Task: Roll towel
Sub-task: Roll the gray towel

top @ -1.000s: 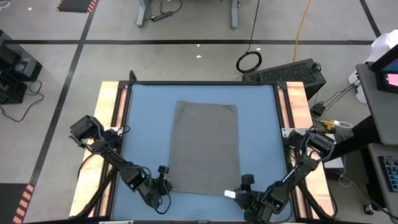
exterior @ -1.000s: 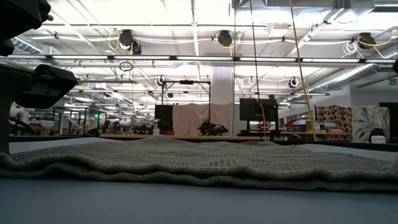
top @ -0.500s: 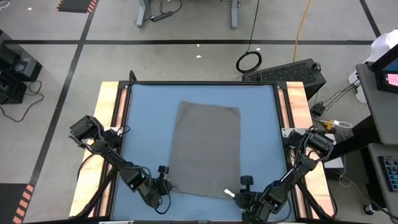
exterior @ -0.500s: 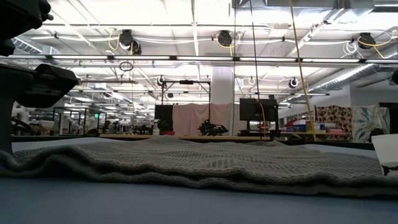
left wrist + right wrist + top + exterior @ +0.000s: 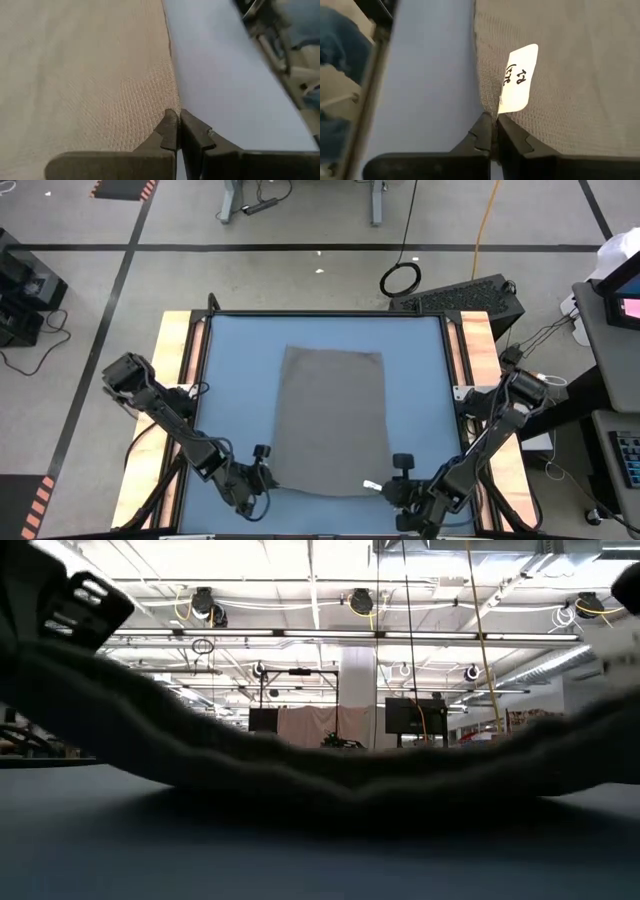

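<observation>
The grey-brown towel (image 5: 332, 420) lies lengthwise on the blue tabletop (image 5: 235, 380), with its white tag (image 5: 372, 484) at the near right corner. My left gripper (image 5: 262, 472) is shut on the near left corner and my right gripper (image 5: 385, 488) is shut on the near right corner. In the low view the towel's near edge (image 5: 330, 775) is raised at both ends and sags in the middle. Farther back, the towel lies flat on the table. My left gripper pinches the towel's near left corner (image 5: 167, 121) between its two fingers, coming from the table's left side. The corner is raised off the table and the cloth slopes down from it, slack. My right gripper pinches the towel's near right corner (image 5: 489, 109) between its two fingers, right beside the white tag (image 5: 519, 77), coming from the table's right side. The corner is raised and the tag stands up just beyond the fingers.
Bare blue tabletop runs along both long sides of the towel and beyond its far edge. Wooden rails (image 5: 180, 380) border the table at left and right. A black wedge-shaped box lies on the floor beyond the far right corner.
My right gripper has shut on the near right corner by the tag. Both grippers have gone up, and the towel's near edge has risen off the table at both corners, sagging between them; the far part has stayed flat.
</observation>
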You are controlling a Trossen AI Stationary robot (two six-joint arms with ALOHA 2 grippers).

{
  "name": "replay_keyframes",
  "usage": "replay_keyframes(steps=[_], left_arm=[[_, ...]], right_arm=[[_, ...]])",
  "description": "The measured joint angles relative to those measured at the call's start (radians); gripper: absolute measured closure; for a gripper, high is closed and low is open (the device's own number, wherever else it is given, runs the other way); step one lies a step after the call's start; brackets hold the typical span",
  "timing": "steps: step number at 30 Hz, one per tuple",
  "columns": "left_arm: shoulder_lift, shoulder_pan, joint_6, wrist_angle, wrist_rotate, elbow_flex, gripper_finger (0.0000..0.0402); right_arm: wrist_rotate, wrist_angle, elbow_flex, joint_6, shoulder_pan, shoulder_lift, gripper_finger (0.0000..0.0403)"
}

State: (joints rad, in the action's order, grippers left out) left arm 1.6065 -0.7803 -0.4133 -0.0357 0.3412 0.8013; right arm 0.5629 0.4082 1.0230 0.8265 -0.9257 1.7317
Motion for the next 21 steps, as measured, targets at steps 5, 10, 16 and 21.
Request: replay_keyframes(steps=[5,10,16,21], left_arm=[[-0.06,-0.001,0.001,0.0,0.0,0.0,0.0392],[-0.152,-0.008,-0.008,0.001,0.0,0.001,0.0392],[-0.241,-0.042,0.007,0.036,-0.025,0.001,0.0392],[-0.279,-0.046,0.058,0.021,0.038,0.002,0.0392]], right_arm=[[-0.043,0.034,0.0,0.0,0.0,-0.062,0.04],[-0.05,0.051,0.0,0.0,-0.003,-0.141,0.04],[-0.116,0.026,0.001,-0.016,-0.005,-0.208,0.04],[-0.09,0.032,0.001,-0.071,0.012,-0.24,0.0401]])
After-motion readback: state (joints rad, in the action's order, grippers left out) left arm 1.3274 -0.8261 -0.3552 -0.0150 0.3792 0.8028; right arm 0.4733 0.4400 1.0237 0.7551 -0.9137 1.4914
